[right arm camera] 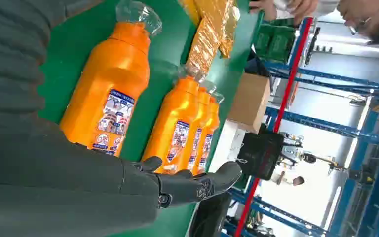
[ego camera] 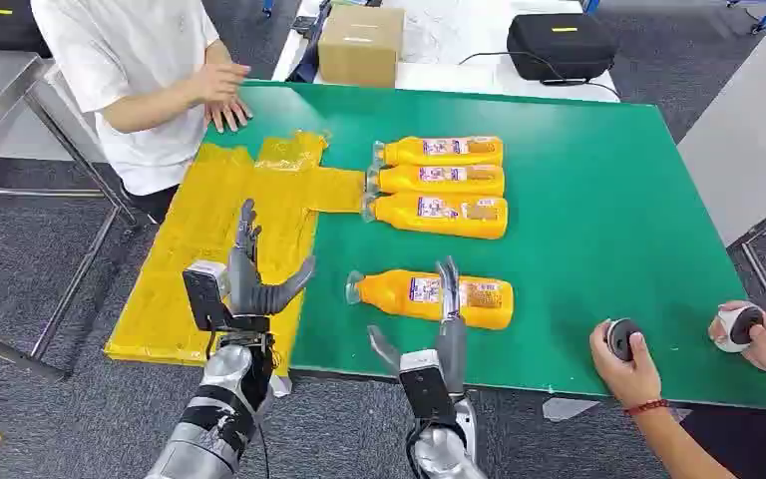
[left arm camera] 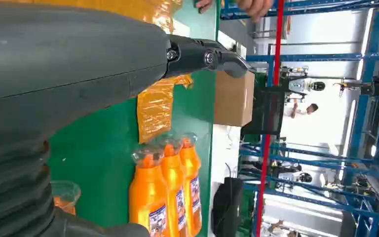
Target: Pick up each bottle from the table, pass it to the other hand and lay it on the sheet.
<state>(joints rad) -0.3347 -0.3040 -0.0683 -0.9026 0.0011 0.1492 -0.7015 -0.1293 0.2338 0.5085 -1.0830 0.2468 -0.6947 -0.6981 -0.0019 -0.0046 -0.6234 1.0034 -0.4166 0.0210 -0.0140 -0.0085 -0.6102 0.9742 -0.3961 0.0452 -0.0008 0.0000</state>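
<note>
Bottles: nearest bottle (ego camera: 429, 297) under right hand (ego camera: 439, 324), fingers spread, ungrasped; three bottles (ego camera: 439, 186) beyond; sheet (ego camera: 214, 239) beneath left hand (ego camera: 254, 279), released; none delivered, apparently.

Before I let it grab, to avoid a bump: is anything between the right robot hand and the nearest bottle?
Nothing visible. The right robot hand hovers open right at the lone bottle, with only bare green table around it. The other three bottles lie farther back.
</note>
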